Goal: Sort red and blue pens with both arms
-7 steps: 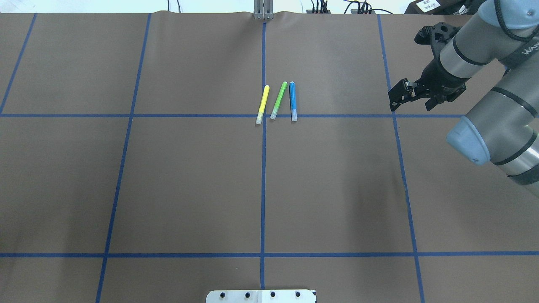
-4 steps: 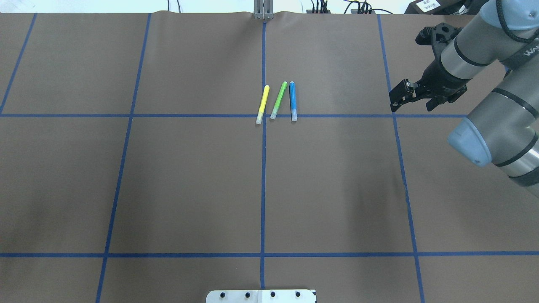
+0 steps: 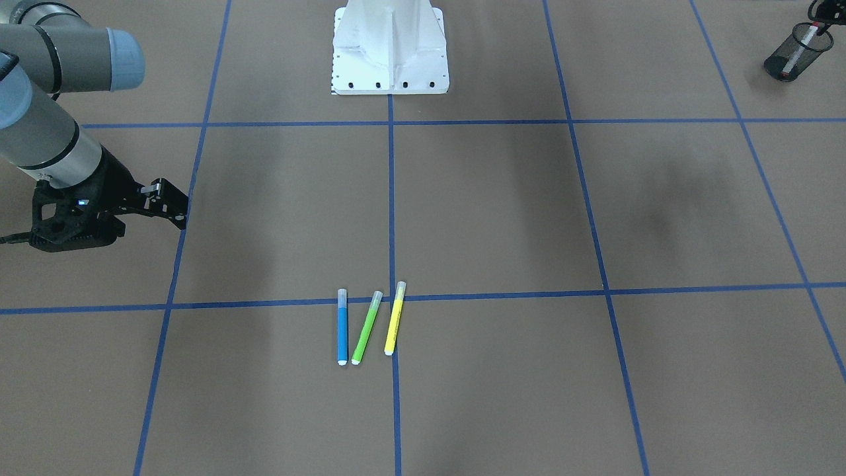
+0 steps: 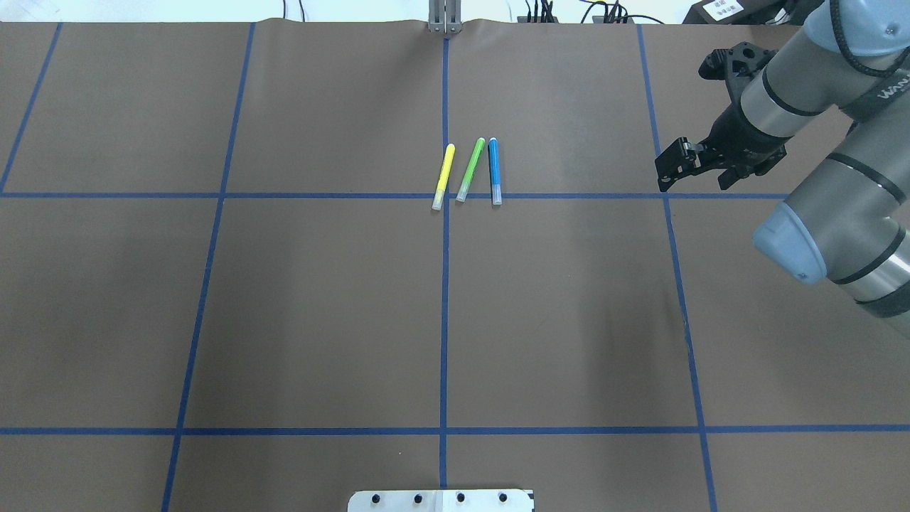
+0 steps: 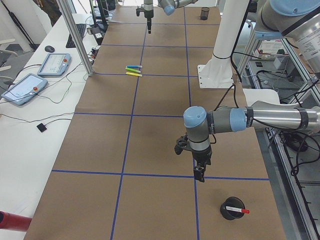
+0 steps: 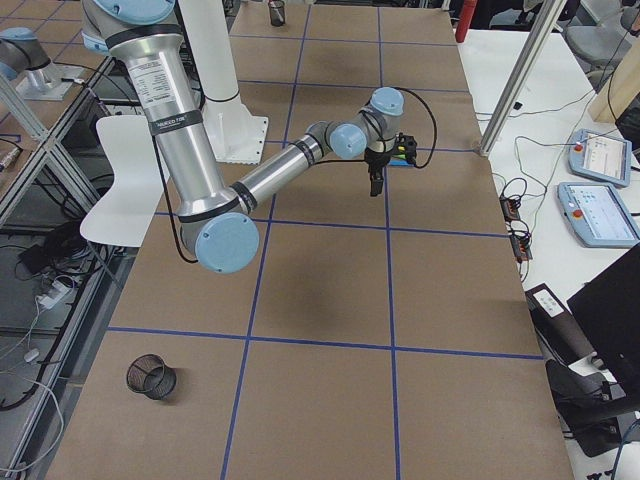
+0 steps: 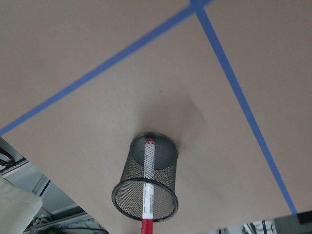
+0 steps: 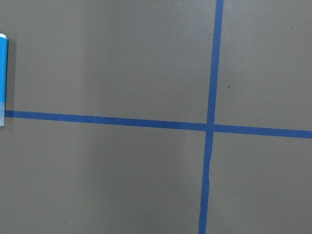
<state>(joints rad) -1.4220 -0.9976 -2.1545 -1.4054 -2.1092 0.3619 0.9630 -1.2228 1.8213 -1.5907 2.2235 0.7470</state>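
The blue pen (image 4: 494,171) lies on the brown table at the middle, on the blue tape line, beside two highlighters; its end shows at the left edge of the right wrist view (image 8: 2,73). The red pen (image 7: 148,180) stands in a black mesh cup (image 7: 165,161) at the table's left end, also seen in the exterior left view (image 5: 236,210). My right gripper (image 4: 672,171) hangs above the tape crossing well to the right of the blue pen, its fingers wide open and holding nothing. My left gripper (image 5: 199,172) hovers near the cup; it holds nothing, but I cannot tell whether it is open or closed.
A green highlighter (image 4: 470,169) and a yellow highlighter (image 4: 443,176) lie just left of the blue pen. A second black mesh cup (image 6: 150,377) stands at the table's right end. The robot's white base (image 3: 390,46) stands at the near edge.
The right arm's wrist has hardly moved; its gripper stays over the same tape crossing. The pens have not moved.
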